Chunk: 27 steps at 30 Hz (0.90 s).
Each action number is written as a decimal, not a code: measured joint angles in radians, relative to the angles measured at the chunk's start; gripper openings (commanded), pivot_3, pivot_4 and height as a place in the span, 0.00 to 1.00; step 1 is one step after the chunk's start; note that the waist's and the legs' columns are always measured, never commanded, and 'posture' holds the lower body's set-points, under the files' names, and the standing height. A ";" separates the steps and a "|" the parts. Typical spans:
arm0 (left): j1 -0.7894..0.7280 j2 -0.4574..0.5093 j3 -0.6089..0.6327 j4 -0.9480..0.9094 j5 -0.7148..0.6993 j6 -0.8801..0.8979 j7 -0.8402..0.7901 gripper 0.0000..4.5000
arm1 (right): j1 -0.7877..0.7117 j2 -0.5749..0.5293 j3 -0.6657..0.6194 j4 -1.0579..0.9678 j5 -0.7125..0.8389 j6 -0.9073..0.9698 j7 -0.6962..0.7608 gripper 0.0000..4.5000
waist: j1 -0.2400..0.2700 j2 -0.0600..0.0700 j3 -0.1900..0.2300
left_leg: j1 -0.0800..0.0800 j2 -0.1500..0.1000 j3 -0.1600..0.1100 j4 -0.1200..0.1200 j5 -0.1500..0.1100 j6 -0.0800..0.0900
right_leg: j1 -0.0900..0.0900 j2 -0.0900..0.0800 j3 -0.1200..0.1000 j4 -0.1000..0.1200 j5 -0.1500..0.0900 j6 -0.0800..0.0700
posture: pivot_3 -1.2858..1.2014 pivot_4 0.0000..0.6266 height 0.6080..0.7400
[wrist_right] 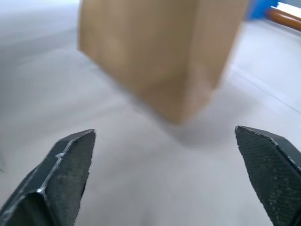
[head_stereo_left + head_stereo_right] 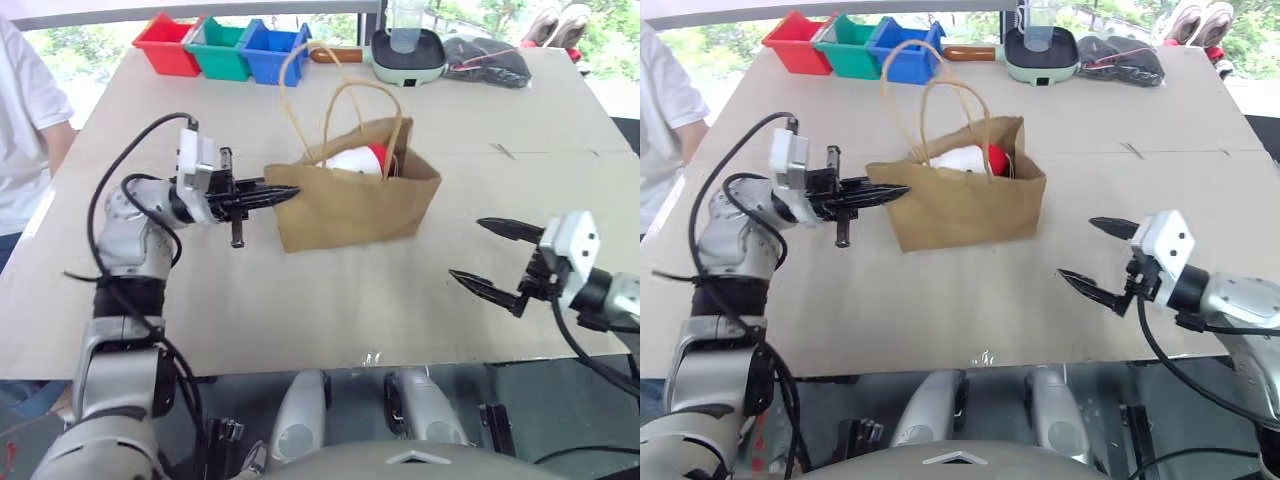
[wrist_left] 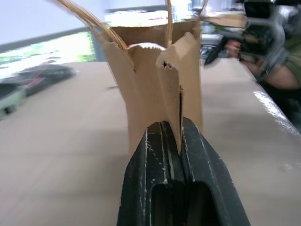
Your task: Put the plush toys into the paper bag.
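The left gripper (image 2: 283,193) reaches level to the right, clamped on the left edge of the paper bag (image 2: 355,205), which stands mid-table holding the white plush toy (image 2: 352,161). The right gripper (image 2: 495,256), fingers wide apart, hovers over bare table (image 2: 300,300) near the right.

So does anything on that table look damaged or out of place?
Only small things. The paper bag has a short tear near the top of its side fold, seen from the left wrist, where the left claw pinches it. The white plush toy pokes above the rim. Nothing is spilled.
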 measured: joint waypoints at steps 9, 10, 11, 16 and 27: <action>-0.091 -0.046 -0.050 0.247 0.072 -0.097 -0.010 0.59 | 0.030 0.005 -0.009 -0.005 0.006 -0.006 -0.026 1.00 | -0.007 -0.001 0.000 | -0.001 0.000 -0.001 0.001 0.000 0.000 | 0.000 0.000 0.000 0.001 0.000 0.000 | 0.52 0.24 1.00; -0.075 -0.036 -0.041 0.225 0.070 -0.071 -0.002 0.65 | 0.031 0.001 -0.010 0.000 0.005 -0.006 -0.021 1.00 | -0.009 0.000 0.000 | -0.001 0.001 -0.001 0.001 0.000 0.000 | 0.000 0.000 -0.001 0.001 0.000 0.000 | 0.52 0.24 1.00; -0.025 -0.013 -0.019 0.138 0.050 -0.007 0.026 0.78 | 0.031 -0.004 -0.012 0.006 0.009 -0.012 -0.008 1.00 | -0.016 0.000 0.000 | -0.001 0.001 -0.001 0.000 0.000 0.000 | 0.000 0.000 0.000 0.001 0.000 0.000 | 0.52 0.24 1.00; 0.261 0.099 0.120 -0.286 -0.070 0.299 0.223 0.88 | 0.067 -0.042 -0.094 0.063 0.028 -0.045 0.069 1.00 | -0.019 0.001 0.000 | 0.003 0.003 -0.001 -0.001 0.000 0.000 | 0.001 -0.001 0.002 0.002 0.000 0.000 | 0.52 0.24 1.00; 0.995 0.066 0.439 -0.968 -0.198 0.600 0.654 0.88 | 0.141 -0.085 -0.208 0.169 0.022 -0.105 0.180 1.00 | 0.014 0.001 0.000 | 0.004 0.000 0.000 0.001 0.000 0.000 | 0.005 -0.004 -0.001 -0.002 -0.001 0.001 | 0.52 0.24 1.00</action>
